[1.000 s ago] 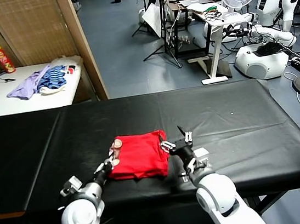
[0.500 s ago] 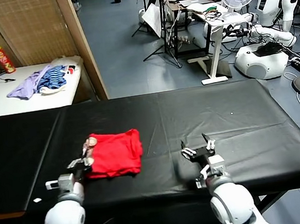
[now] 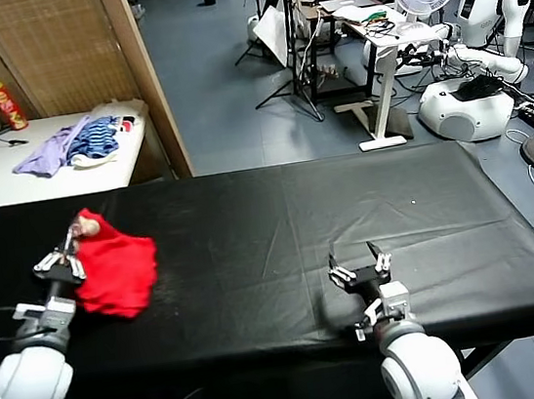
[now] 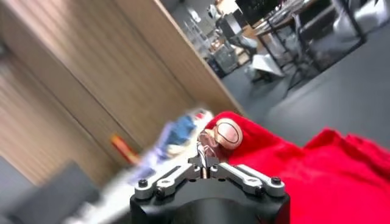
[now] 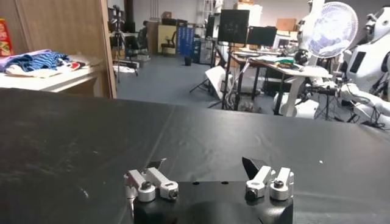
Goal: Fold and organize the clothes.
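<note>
I see the thin red T-shirt (image 3: 113,267), bunched into soft folds, pinched tight in my left gripper (image 3: 62,263) at the table's (image 3: 347,209) left end, while my right gripper (image 3: 360,271) hovers wide open, holding nothing.

The black table (image 3: 281,227) lies open across its centre and right. At its left end, the bunched red T-shirt (image 3: 113,264) is the only obstacle on it.
</note>
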{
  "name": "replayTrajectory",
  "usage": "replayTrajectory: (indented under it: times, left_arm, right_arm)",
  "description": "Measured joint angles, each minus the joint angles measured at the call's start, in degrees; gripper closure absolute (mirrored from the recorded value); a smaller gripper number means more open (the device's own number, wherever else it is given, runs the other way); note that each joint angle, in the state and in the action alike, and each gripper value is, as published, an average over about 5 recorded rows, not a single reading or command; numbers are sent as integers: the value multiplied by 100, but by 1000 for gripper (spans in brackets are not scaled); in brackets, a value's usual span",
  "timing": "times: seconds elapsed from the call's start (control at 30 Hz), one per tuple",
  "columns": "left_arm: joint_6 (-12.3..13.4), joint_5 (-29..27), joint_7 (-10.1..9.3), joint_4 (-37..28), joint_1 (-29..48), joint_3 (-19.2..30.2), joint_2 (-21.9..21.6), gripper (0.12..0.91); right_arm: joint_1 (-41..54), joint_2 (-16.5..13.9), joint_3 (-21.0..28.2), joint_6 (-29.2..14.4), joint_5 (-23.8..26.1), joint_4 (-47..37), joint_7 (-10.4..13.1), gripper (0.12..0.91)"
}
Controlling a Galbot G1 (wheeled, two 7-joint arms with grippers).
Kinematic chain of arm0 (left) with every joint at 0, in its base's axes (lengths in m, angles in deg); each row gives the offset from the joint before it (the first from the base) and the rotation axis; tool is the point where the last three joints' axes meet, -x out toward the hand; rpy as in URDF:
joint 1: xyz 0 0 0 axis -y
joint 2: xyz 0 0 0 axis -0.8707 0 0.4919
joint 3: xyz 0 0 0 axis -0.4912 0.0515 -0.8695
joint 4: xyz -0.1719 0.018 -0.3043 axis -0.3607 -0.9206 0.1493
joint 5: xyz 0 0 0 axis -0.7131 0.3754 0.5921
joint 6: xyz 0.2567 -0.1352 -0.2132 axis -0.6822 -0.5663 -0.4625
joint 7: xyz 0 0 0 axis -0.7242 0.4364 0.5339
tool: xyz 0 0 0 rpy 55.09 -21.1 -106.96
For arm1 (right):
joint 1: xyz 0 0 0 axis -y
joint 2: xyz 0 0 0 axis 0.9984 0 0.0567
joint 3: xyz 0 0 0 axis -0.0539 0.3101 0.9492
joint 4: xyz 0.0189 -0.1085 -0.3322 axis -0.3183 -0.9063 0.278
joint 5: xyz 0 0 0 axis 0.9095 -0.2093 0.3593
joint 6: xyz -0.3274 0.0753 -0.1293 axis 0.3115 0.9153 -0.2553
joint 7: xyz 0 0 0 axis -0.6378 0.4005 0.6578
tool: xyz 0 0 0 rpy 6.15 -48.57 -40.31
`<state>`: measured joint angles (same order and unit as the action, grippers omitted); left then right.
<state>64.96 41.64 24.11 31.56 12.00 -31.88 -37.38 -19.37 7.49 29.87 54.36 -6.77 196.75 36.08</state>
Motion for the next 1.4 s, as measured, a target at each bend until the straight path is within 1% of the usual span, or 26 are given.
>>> replayTrajectory:
  times: [0.1,0.2,0.37,0.4,0.47,0.5,0.57,0.67,0.77,0.8,0.83,0.87,0.97,1.0,1.13,1.27,1.4]
  left_arm:
    - [-70,234,-4,313,-104,105,61,877]
    - [-49,439,-16,497,-127,430,338,877]
    - [94,712,-128,379,-31,1258,1077,877]
    - [145,743,-119,316,-3,1417,1239,875]
    - [298,759,-45,182,60,1706,1562,843]
    - [394,756,13,127,94,1829,1711,810]
    - [594,787,167,59,152,2045,1958,712]
    - [920,1030,492,58,172,2254,2156,544]
    - [1177,1522,857,168,129,2320,2203,378]
    - [1216,1709,939,234,121,2320,2205,344]
    - [1240,1895,988,310,120,2310,2203,300]
    - [1252,2074,1007,394,127,2290,2198,273]
    - [1271,2456,971,646,138,2183,2163,236]
    - [1277,2527,955,728,127,2134,2143,235]
    - [1329,2610,938,982,6,1927,2091,232]
    - [1402,2593,914,1123,-181,1740,2141,232]
    - [1443,2606,875,1225,-352,1594,2182,232]
  right_arm:
    - [-42,6,0,-8,4,10,-9,227]
    - [-99,8,-5,-25,7,39,-27,227]
    - [-158,-34,-36,-72,-89,71,-141,227]
    - [-157,-57,-34,-80,-142,73,-186,227]
    - [-138,-117,-15,-83,-284,75,-287,227]
    - [-120,-155,4,-76,-378,72,-334,227]
    - [-73,-235,52,-52,-567,49,-415,227]
    - [22,-339,151,17,-886,-26,-488,227]
    - [179,-370,307,118,-1293,-144,-517,227]
    - [254,-362,376,154,-1460,-198,-521,227]
    - [342,-346,453,187,-1636,-261,-518,227]
    - [446,-321,538,216,-1828,-338,-509,227]
    - [864,-198,845,260,-2404,-659,-452,227]
    - [1029,-145,954,263,-2574,-795,-417,227]
    - [1698,118,1346,273,-3120,-1464,-243,227]
    - [2223,426,1591,310,-3391,-2171,-184,227]
    - [2516,677,1707,308,-3449,-2707,-271,240]
